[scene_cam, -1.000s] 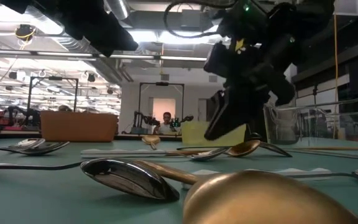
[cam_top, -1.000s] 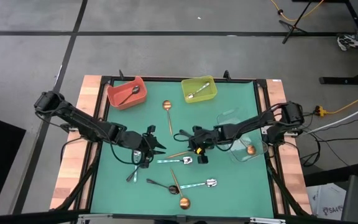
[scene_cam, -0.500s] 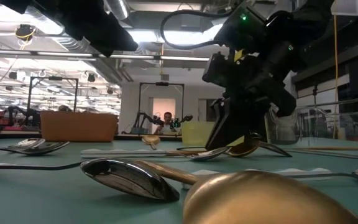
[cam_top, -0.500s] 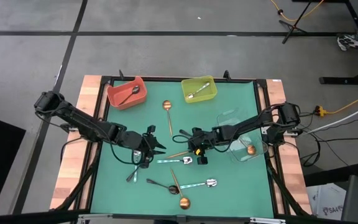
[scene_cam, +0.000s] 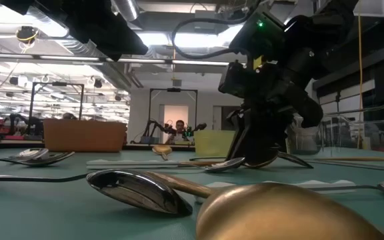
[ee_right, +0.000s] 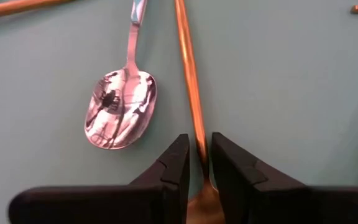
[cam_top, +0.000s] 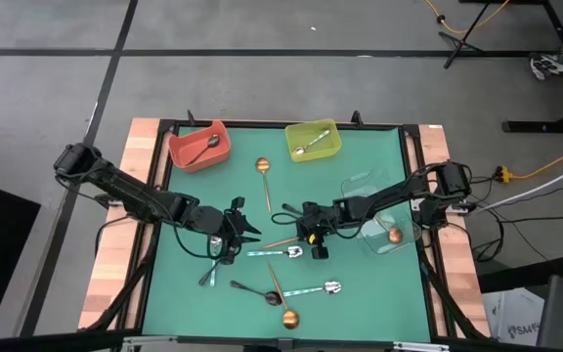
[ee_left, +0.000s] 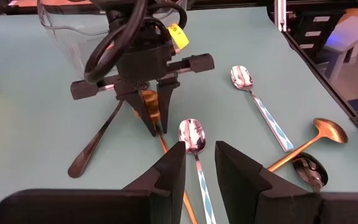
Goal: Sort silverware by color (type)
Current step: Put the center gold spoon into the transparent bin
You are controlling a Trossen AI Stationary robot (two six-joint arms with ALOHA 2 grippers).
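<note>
My right pincer (cam_top: 306,235) is down at the middle of the green surface (cam_top: 360,293), its two dark flat fingers (ee_right: 169,168) standing a narrow slot apart with the thin stem of a copper-gold spoon (ee_right: 191,93) running between them; the fingers straddle the stem near its round bowl, and I cannot tell whether they press on it. Just beside it lies a silver spoon (ee_right: 120,109) with a mirror-bright oval bowl, its handle pointing away across the matte green mat.

My left pincer (cam_top: 235,238) hangs well above the surface facing the right one, its fingers (ee_left: 166,171) slightly apart and empty, either side of that same silver spoon's handle when seen from its wrist.

The other spoons are scattered. A copper-gold one (cam_top: 263,176) with a round bowl lies near the far bins. Nearer the front edge sit a black spoon (cam_top: 247,289), another copper-gold spoon (cam_top: 283,305) crossing it, and a silver one (cam_top: 316,289) with a shiny handle.

The red bin (cam_top: 199,147) holds a dark spoon, the yellow-green bin (cam_top: 313,140) a silver one, and the clear bin (cam_top: 384,220) a copper-gold round bowl
</note>
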